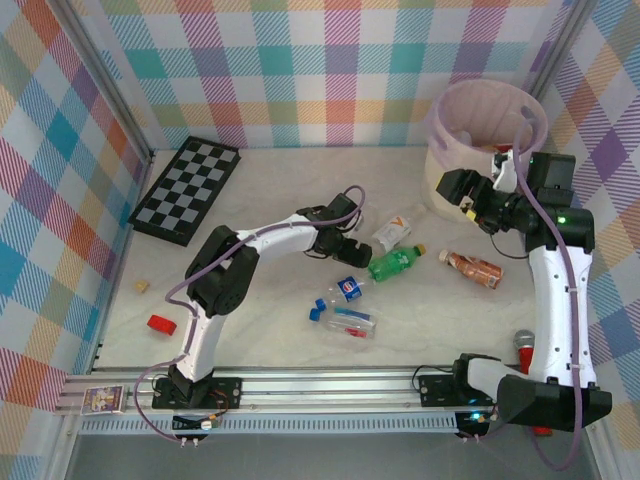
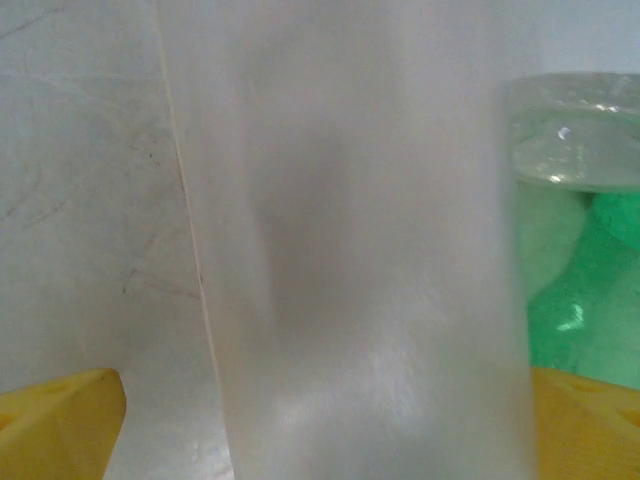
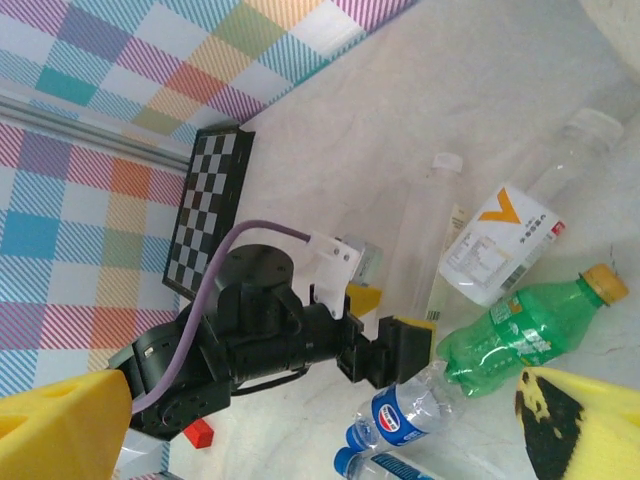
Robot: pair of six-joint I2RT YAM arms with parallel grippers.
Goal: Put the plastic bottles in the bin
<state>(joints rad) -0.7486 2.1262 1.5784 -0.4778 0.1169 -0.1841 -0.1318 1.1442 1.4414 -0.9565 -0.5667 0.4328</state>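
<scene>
If the left gripper (image 1: 350,244) closes off-centre: the clear bottle (image 2: 360,250) between its jaws is round and smooth, so I judge it could squirt out and roll.
Neighbour risk: the green bottle (image 1: 397,262) lies just beside one yellow finger (image 2: 590,420); closing or lifting may knock it away.
Left arm pose: stretched forward and low over the table (image 1: 280,200), wrist down among the bottles.
State of left gripper: released, fingers straddling the clear bottle, not squeezing.
Right arm pose: raised, elbow high, wrist just beside the bin (image 1: 440,175).
State of right gripper (image 1: 468,198): released, empty.
Bottles' place: several lie on the table between the arms, none held.
Bin's place: upright at the far right.
</scene>
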